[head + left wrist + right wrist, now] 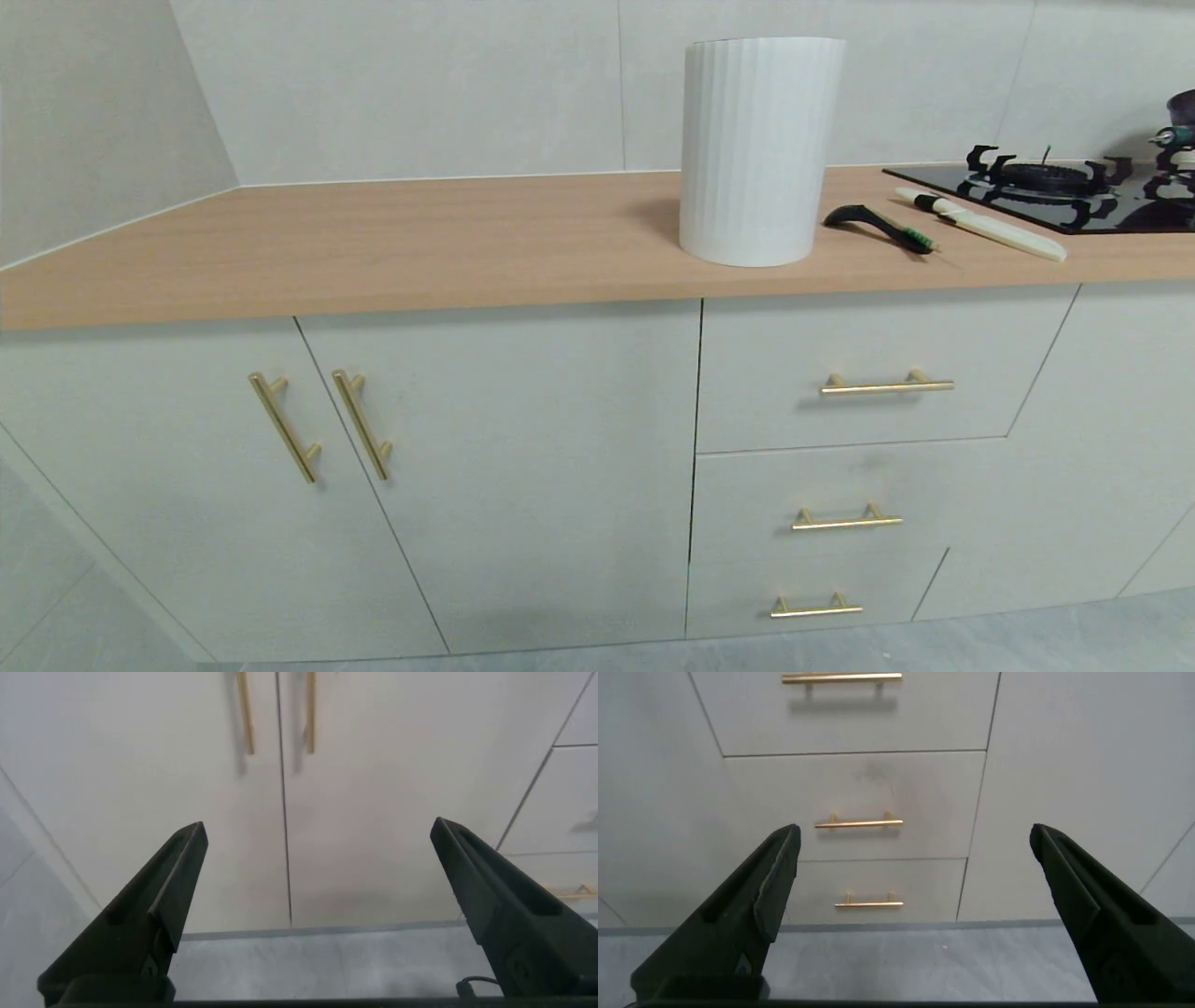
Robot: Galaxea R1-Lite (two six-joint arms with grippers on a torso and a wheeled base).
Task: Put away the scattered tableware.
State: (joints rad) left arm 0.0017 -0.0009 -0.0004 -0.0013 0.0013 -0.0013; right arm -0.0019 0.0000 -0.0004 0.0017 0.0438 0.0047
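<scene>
My left pincer [316,829] and my right pincer [913,833] are low before the pale cabinet fronts [392,784], both spread wide and empty. On the brown wooden counter [373,243], at 1 o'clock, stands a tall white ribbed holder [758,149]. At its 3 o'clock lie a black green-tipped utensil [882,227] and a cream knife [980,223]. I judge both are not yet put away.

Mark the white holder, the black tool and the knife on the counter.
holder [758,154]: head view, middle of its ribbed wall.
black tool [876,221]: head view, on its curved black handle.
knife [1004,231]: head view, midway along its cream blade.
</scene>
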